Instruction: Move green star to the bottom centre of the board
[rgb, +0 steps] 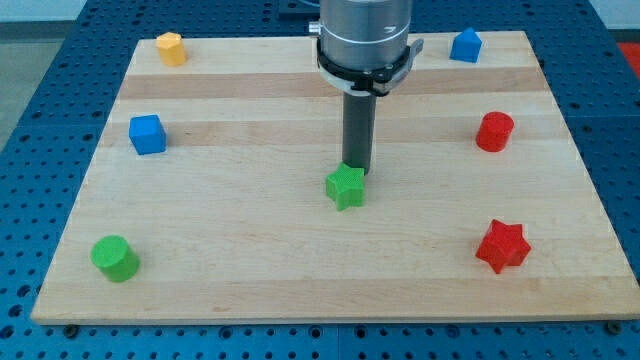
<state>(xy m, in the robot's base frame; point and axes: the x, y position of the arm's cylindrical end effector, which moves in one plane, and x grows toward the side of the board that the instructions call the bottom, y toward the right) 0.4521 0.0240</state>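
Note:
The green star (345, 187) lies near the middle of the wooden board (300, 270), slightly toward the view's bottom. My tip (357, 167) stands right behind the star, on its upper right edge, touching or nearly touching it. The dark rod rises from there to the grey arm body at the view's top centre.
A green cylinder (115, 258) is at bottom left, a blue cube (147, 134) at left, a yellow block (172, 48) at top left. A blue block (465, 45) is at top right, a red cylinder (494, 131) at right, a red star (502, 246) at bottom right.

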